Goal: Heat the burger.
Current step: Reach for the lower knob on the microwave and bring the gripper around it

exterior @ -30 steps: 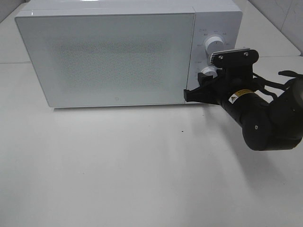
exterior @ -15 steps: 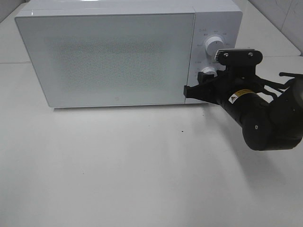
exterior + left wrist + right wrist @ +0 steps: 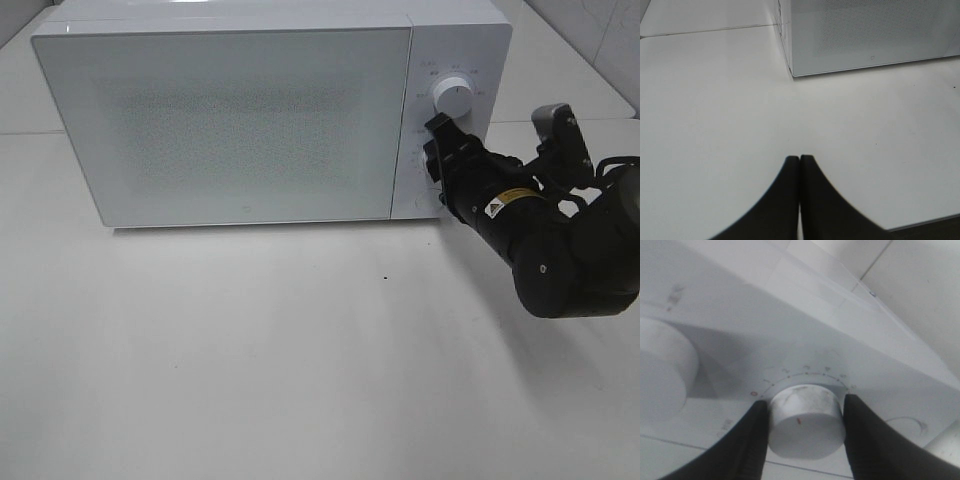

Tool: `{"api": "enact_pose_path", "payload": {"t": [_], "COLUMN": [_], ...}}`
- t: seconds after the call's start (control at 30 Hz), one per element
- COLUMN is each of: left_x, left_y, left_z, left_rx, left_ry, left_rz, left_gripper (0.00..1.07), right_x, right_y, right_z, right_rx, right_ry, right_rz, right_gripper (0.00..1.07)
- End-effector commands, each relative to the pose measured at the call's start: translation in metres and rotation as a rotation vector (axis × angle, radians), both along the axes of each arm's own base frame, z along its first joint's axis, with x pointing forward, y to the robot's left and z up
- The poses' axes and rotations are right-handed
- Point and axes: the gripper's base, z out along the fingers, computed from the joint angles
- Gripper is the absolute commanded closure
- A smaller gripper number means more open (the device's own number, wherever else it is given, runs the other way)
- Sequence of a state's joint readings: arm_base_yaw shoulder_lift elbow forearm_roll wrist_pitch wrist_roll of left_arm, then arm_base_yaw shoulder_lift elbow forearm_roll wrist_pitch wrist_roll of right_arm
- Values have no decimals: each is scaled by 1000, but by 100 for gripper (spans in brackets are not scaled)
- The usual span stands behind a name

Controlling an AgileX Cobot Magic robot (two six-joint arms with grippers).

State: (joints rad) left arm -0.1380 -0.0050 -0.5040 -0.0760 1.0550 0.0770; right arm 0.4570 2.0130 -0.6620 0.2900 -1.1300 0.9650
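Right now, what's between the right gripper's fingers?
The lower dial of the microwave, with the right gripper closed on its sides. The right wrist view shows it; the exterior view hides it.

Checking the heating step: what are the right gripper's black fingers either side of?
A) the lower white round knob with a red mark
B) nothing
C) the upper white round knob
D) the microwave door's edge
A: in the right wrist view the right gripper clamps both sides of the lower white round knob with a red mark.

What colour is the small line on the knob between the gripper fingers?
Red, on the white knob; best seen in the right wrist view.
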Motion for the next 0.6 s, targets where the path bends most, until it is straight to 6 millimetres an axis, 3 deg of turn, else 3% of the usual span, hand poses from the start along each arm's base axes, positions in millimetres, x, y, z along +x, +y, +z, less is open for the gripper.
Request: {"api": "enact_pose_path", "payload": {"t": [0.03,0.17,0.33,0.4,0.5,0.53,0.57,0.6], "left_x": [0,0,0,0,0,0,0,0], "left_y": [0,0,0,0,0,0,0,0], "left_z": [0,0,0,0,0,0,0,0], "left_rx": [-11,-11,-11,-11,-11,-11,-11,-11], "left_ry": [-19,-19,-19,-19,-19,-19,-19,-19], "left_rz": [6,6,6,6,6,6,6,6], "left_gripper": [106,106,106,106,106,106,106,106], "right_x": [7,7,7,7,7,7,7,7], "right_y": [4,4,3,3,3,3,3,3], "right_z": [17,17,18,18,18,18,18,18], "right_rx": [318,495,524,519,518,512,512,495], "right_ry": [-60,-26,-34,-36,-36,-37,-37,-42], "right_rz": [-14,-29,-29,-32,-32,-31,-31,-30], "right_gripper": [107,107,107,98,92,80,80,66]}}
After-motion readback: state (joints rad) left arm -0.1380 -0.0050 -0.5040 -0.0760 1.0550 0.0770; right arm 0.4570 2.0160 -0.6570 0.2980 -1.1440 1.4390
